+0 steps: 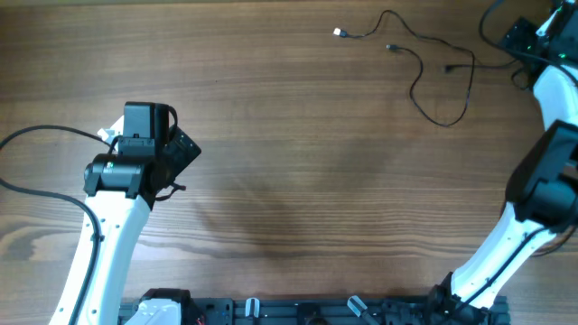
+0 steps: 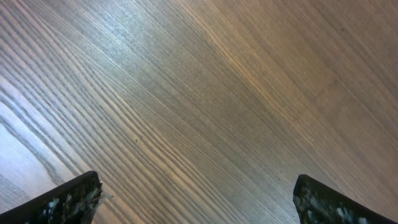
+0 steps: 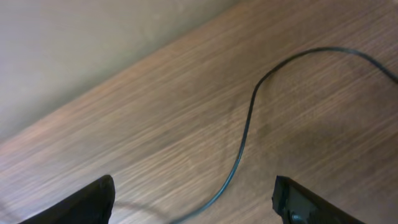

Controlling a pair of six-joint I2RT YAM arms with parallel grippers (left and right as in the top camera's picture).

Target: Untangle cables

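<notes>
Thin black cables (image 1: 471,81), three plug tips (image 1: 339,32), on one table (image 1: 289,181); left jaws and right jaws released

The tabletop (image 1: 298,181) is wood-grained. The cables (image 1: 470,81) lie loose on it near the far right corner. One pale tip (image 1: 339,32) points along the far edge.

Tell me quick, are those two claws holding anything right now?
Left gripper: open, holding nothing.
Right gripper: open, holding nothing; a thin black cable lies loose beneath it.
</notes>
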